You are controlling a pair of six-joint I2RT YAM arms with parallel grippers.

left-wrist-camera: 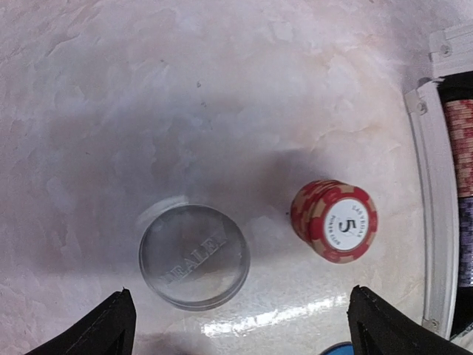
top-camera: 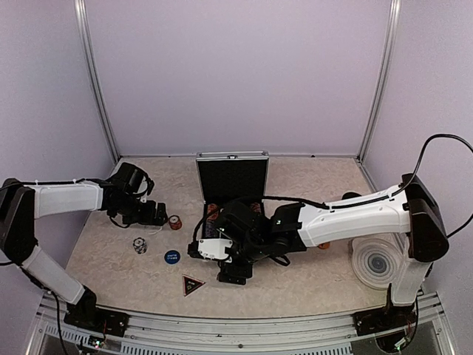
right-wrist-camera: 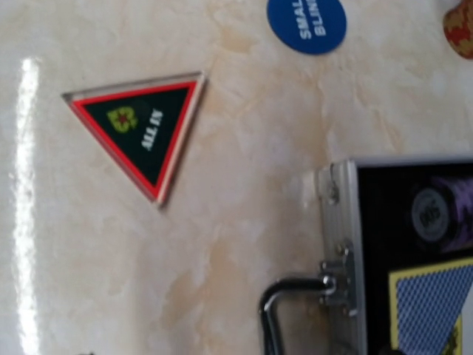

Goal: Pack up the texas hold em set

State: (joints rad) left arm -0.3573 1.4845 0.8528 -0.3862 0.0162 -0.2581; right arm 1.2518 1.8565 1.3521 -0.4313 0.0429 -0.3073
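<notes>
**L tool** (left-wrist-camera: 238, 319): released, jaws at full spread, nothing held. Hovers over tabletop (left-wrist-camera: 185, 89), left of case (top-camera: 231, 179).

**Critical relation:** red chip stack (left-wrist-camera: 334, 220) lies ahead of L tool, toward its right finger, on the case side. Stack appears upright, "5" face up (judgement only). Dealer btn (left-wrist-camera: 194, 257) lies flat beside the stack, on the side away from case, not touching it. Both sit w/in the jaw span. L arm is the nearer arm to both.

**R tool** (top-camera: 233, 275): over front of case. Fingers barely in view, nothing seen between them; reads as released. Triangle (right-wrist-camera: 140, 127) lies flat off case's front-left corner, clear of handle (right-wrist-camera: 284, 310). Blue btn (right-wrist-camera: 306, 24) is left of case, near its front. R arm is nearer to these two.

**Qty, loose outside case:**
- chip stacks: at least 2 (chips in them not countable)
- dealer btn: 1
- blue btn: 1
- triangle: 1

**Qty, in case, visible:**
- blue deck (right-wrist-camera: 429, 307): 1
- purple chips (right-wrist-camera: 431, 214): 1 row
- red chips (left-wrist-camera: 460, 129): 1 row
- rest hidden by R arm

**Case:** 1, open, lid upright.
</notes>
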